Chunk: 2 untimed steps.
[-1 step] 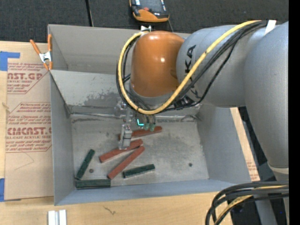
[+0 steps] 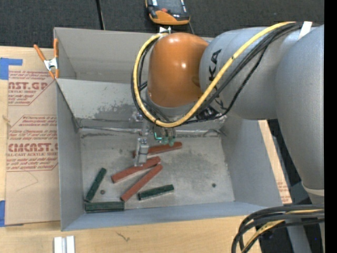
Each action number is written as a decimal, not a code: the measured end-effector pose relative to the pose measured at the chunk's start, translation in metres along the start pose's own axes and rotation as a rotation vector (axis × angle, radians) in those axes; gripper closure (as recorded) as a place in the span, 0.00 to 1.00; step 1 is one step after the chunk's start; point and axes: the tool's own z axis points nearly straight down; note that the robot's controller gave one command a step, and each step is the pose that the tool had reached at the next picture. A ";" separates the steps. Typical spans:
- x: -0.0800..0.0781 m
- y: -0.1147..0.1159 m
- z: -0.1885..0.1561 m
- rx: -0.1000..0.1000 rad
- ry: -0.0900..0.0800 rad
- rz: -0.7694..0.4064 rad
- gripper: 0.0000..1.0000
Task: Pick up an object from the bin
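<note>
Your gripper hangs low over the middle of the bin, under the orange wrist cover. From this angle you cannot tell whether it is open or closed, and nothing shows clearly inside it.

The closest thing is a red-brown stick. It starts right at the gripper and runs off to the right, lying almost level across the frame. A second red-brown stick sits just below the gripper, slanting from lower left up to the right, and a third lies beside it. Three dark green sticks are scattered further toward the lower left.

Judging from this, the first stick lies right of centre, so you would need to shift right and close across its short side.
</note>
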 end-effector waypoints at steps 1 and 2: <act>0.004 0.004 0.039 -0.002 -0.009 0.038 0.00; -0.002 -0.022 0.104 0.001 0.001 0.029 1.00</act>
